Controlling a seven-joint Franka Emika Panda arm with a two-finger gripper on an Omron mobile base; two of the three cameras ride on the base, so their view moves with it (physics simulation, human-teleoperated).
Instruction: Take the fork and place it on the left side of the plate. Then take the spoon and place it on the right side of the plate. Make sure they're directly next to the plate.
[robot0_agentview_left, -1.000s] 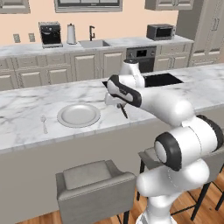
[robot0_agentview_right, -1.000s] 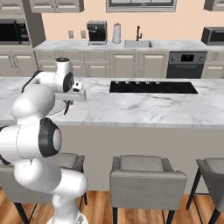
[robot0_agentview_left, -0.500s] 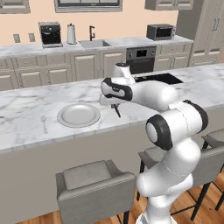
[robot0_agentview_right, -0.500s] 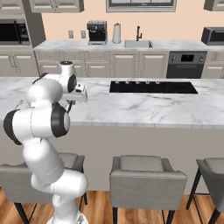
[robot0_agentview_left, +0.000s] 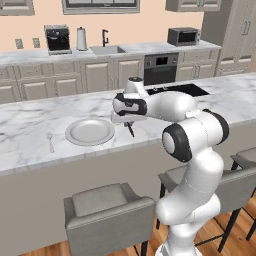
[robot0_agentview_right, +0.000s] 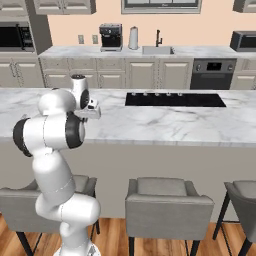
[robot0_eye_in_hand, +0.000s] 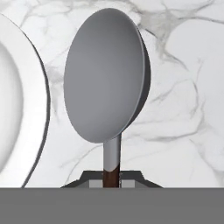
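A white robot arm's two-finger gripper (robot0_agentview_left: 129, 123) hangs over the white-and-grey marble island counter (robot0_agentview_left: 30, 120), its jaws clamped together on the dark reddish-brown handle of a spoon (robot0_eye_in_hand: 107, 92) with a round silver bowl. In the hand view, the spoon's bowl points away from the gripper, above the marble and just beside the raised rim of the round, shallow, grey-white plate (robot0_eye_in_hand: 17, 109). From the left base view, the spoon sits at the plate's right edge, its dark handle angled down toward the counter. On the plate's other side a slim, all-silver metal fork (robot0_agentview_left: 50, 141) lies flat on the marble, near the plate but apart from its rim.
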